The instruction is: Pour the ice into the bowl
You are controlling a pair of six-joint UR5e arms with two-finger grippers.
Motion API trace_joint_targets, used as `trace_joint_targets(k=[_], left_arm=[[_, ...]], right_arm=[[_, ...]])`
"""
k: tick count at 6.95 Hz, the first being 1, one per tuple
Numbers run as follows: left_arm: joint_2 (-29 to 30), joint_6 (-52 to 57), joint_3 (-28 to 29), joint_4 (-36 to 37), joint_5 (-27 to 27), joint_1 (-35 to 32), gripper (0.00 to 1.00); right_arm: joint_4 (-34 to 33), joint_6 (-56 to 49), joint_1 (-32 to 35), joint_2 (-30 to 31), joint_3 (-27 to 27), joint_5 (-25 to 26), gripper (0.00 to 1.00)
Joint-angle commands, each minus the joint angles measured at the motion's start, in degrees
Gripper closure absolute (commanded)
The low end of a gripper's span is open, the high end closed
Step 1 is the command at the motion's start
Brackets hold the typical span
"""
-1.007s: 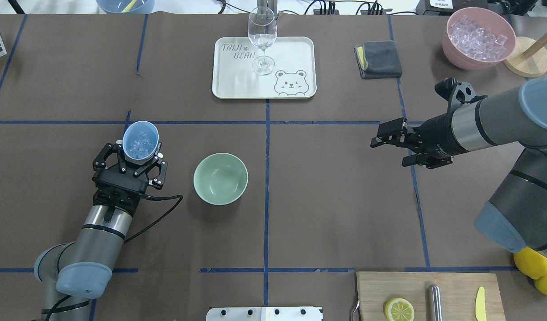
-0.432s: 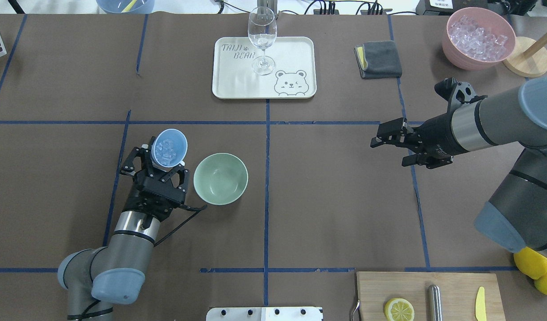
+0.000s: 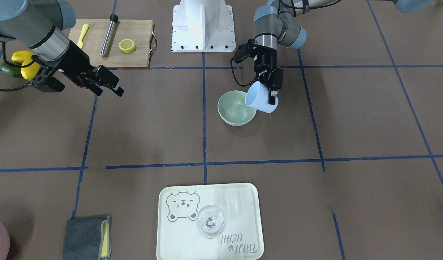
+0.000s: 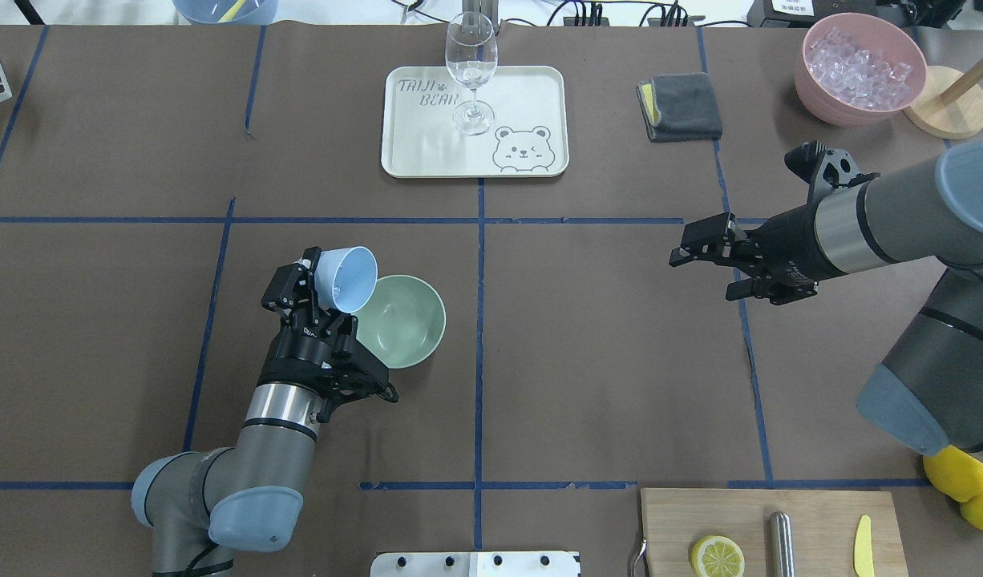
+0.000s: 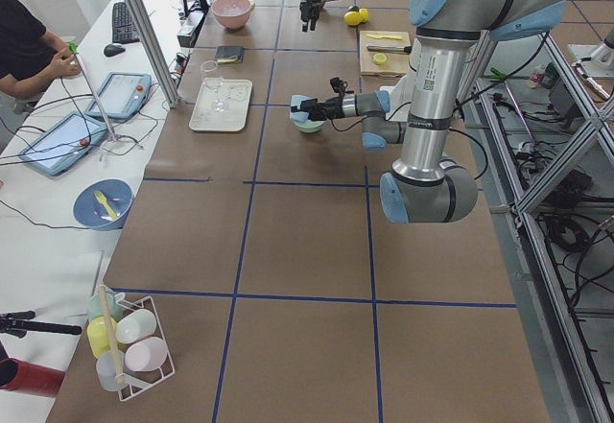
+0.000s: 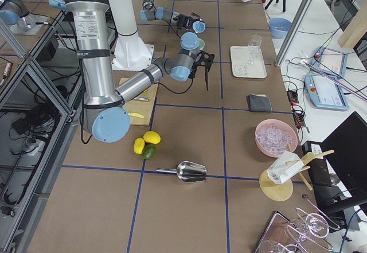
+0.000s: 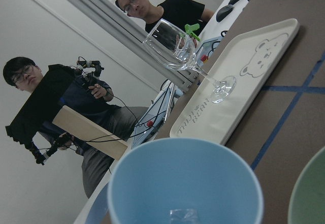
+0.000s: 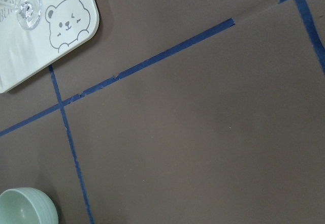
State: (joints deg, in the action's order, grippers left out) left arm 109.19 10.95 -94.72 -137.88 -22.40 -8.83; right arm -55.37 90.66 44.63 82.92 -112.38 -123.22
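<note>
Cup [image 4: 349,276]: smooth blue, tipped over glossy mint bowl [image 4: 411,328], clamped by left gripper [image 4: 313,290] | right gripper [image 4: 702,277] spread | ice [image 7: 184,215]: I see it wrist-view, not front.

One mint bowl [image 4: 411,330] and one bear tray [image 4: 427,138].

**Clutter Round the Table Edges**

On the far side, a cream bear-print tray [image 4: 531,96] bearing an upright wine glass [image 4: 471,72]. To its right, a folded grey cloth [image 4: 684,106], then a pink bowl [image 4: 828,114] just beside a round wooden stand [image 4: 952,110]. Along the near edge, a cutting board [image 4: 676,521] carrying a lemon half [image 4: 717,556], a metal rod [image 4: 781,545] and a yellow knife [image 4: 862,546], all apart. Just off the board's right end, whole lemons [image 4: 955,473]. Near those, a metal scoop [image 6: 190,172]. At the left end, a wire rack [image 5: 134,341] of pastel cups.
</note>
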Motion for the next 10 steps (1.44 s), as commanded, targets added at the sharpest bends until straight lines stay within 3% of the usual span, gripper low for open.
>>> trace_joint_targets(k=[1,2,6,10], left_arm=[[-0.21,24.8,-2.21,0.59,0.08,0.04,1.0],[-0.56,33.17,-2.05,0.68,-0.01,0.04,1.0],[-0.74,46.84,-0.9,3.05,0.08,1.7,1.0],[-0.82,53.12,-1.87,2.53,-0.01,2.24,1.0]], right_arm=[[0.0,0.04,-0.07,0.23,-0.03,0.0,0.0],[0.09,0.04,-0.07,0.14,-0.03,0.0,0.0],[0.09,0.83,0.02,1.19,0.32,0.7,0.0],[0.09,0.83,0.02,0.84,1.47,0.88,0.0]])
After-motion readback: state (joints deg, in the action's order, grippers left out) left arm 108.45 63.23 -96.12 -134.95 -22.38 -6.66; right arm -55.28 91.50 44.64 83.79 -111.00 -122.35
